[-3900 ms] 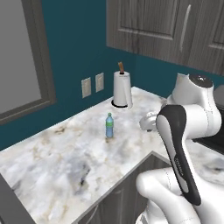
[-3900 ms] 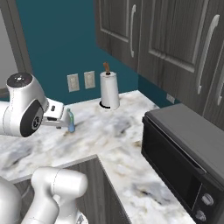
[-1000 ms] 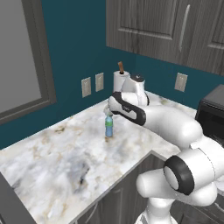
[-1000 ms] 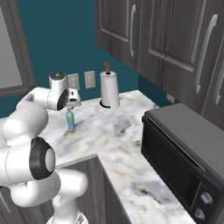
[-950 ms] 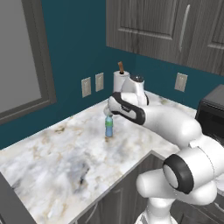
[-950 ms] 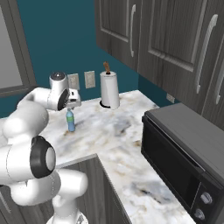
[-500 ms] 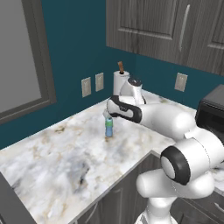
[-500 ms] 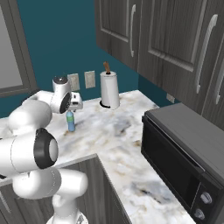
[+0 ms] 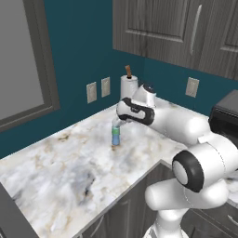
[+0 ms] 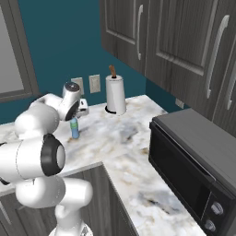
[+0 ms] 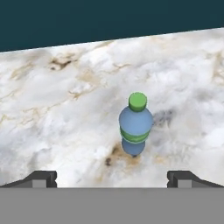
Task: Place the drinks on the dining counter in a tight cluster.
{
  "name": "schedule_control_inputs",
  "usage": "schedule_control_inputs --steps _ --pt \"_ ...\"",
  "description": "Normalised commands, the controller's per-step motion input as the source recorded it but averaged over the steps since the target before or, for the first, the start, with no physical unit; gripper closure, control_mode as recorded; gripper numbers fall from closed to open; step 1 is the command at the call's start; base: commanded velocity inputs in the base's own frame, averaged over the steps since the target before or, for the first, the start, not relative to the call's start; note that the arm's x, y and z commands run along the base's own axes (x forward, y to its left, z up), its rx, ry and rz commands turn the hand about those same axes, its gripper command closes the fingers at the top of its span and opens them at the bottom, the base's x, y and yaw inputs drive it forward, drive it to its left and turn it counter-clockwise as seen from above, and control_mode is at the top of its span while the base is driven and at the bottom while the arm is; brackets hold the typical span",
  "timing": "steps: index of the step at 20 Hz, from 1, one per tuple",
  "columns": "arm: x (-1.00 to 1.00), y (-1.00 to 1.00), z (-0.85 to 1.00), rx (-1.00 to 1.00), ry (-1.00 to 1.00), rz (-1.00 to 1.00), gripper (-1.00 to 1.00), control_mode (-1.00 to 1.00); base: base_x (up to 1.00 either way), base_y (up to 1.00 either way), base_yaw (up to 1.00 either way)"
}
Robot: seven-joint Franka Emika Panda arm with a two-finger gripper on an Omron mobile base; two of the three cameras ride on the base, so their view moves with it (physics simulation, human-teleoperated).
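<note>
One of the drinks, a small blue bottle [image 9: 115,136] with a green cap and green band, stands upright on a white-grey veined marble worktop [image 9: 69,162] along the teal wall. It is also in the right base view [image 10: 74,129] and in the hand view [image 11: 135,124]. My gripper [image 9: 117,123] hangs just above the bottle's cap, pointing down, its jaws open and empty. In the hand view the fingertips [image 11: 43,178] stand wide apart, with the bottle ahead between them and a little to the right. The dining counter is out of view.
A paper towel roll [image 9: 128,87] stands in the corner behind the bottle. A black microwave [image 10: 193,161] sits on the right run of the worktop. Wall outlets [image 9: 91,92] and dark upper cabinets [image 10: 175,41] are above. The worktop's front edge [image 9: 135,181] runs near my base.
The arm has swung out from its folded pose to above the bottle. In the last second the hand has shifted slightly to the right. The bottle has not moved.
</note>
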Motion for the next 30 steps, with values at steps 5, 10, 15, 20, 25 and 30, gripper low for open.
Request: schedule_control_inputs --steps 5,10,15,20,25,30 --pt "0.19 -0.24 0.00 0.09 -0.01 0.25 -1.00 -1.00 0.00 0.00 0.00" --pt "0.30 0.00 0.00 -0.06 0.06 0.00 -1.00 -1.00 0.00 0.00 0.00" --pt "0.13 0.00 0.00 -0.08 0.06 0.00 -1.00 -1.00 0.00 0.00 0.00" --pt "0.01 0.09 -0.17 -0.05 0.03 -0.03 -1.00 -1.00 0.00 0.00 0.00" --pt "0.00 0.22 -0.34 -0.01 0.00 -0.03 -1.00 -1.00 0.00 0.00 0.00" --pt "0.02 0.13 -0.01 0.00 -0.02 0.00 -1.00 -1.00 0.00 0.00 0.00"
